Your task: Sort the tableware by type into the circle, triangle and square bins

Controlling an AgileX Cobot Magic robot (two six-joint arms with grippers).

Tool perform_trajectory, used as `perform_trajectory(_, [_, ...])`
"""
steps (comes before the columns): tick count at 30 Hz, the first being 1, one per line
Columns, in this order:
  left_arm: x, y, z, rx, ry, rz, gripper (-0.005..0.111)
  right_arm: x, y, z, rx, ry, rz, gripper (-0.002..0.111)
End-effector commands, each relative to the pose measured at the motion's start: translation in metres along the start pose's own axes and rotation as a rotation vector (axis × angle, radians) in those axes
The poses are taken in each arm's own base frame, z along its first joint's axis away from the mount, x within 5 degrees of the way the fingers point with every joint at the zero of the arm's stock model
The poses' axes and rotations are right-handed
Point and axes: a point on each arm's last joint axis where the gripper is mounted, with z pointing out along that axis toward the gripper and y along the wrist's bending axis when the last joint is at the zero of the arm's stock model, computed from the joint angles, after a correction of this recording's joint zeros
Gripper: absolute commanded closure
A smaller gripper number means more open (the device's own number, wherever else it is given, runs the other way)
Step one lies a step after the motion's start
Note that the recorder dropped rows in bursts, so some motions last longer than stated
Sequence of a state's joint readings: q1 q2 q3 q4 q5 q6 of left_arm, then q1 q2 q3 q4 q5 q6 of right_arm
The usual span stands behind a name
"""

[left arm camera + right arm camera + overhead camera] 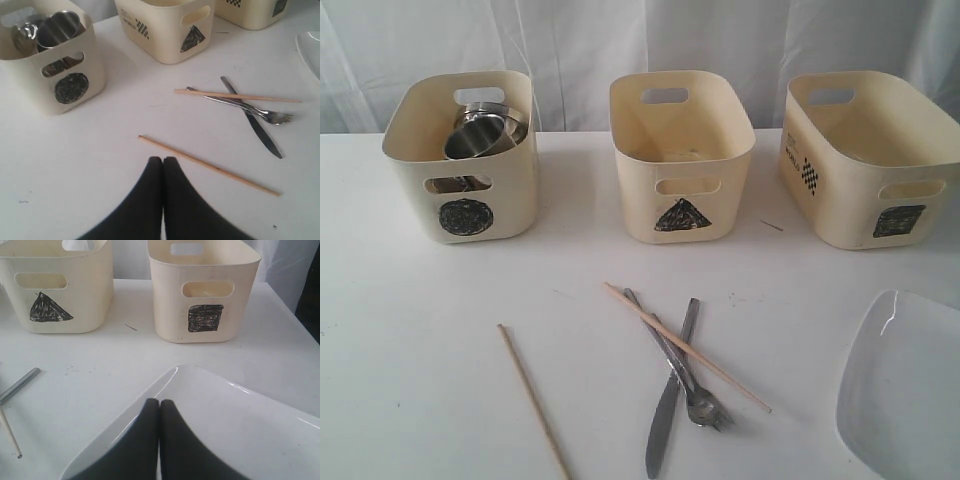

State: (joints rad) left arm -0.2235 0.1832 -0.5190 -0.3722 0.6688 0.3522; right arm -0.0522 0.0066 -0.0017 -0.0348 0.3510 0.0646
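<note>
Black left claw (pixel 162 159) clenched near chopstick (pixel 210 165); right claw (pixel 159 401) clenched over plate (pixel 240 420).

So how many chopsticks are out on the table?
2: one chopstick lies alone on the left; the other chopstick rests across the fork and knife in the middle.

Cream bins (pixel 682 155) bear black scribbled shapes; plate (pixel 905 390) white; chopsticks (pixel 686 346) pale wood.
</note>
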Motion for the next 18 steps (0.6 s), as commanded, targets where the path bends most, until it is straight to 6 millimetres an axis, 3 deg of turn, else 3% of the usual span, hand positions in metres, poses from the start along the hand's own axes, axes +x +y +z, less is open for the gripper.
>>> perform_trajectory(1, [0.002,0.005,0.006,-0.053,-0.065,0.003,0.107,0.000,0.000,0.000,-0.001,-0.007,-0.003,0.108])
perform_trajectory(10, [0.062,0.027,0.051,-0.256,-0.179,-0.207,0.107,0.000,0.000,0.000,-0.001,-0.007,-0.003,0.108])
perform_trajectory(18, [0.094,0.035,0.050,-0.498,-0.227,-0.201,0.107,0.000,0.000,0.000,-0.001,-0.007,-0.003,0.108])
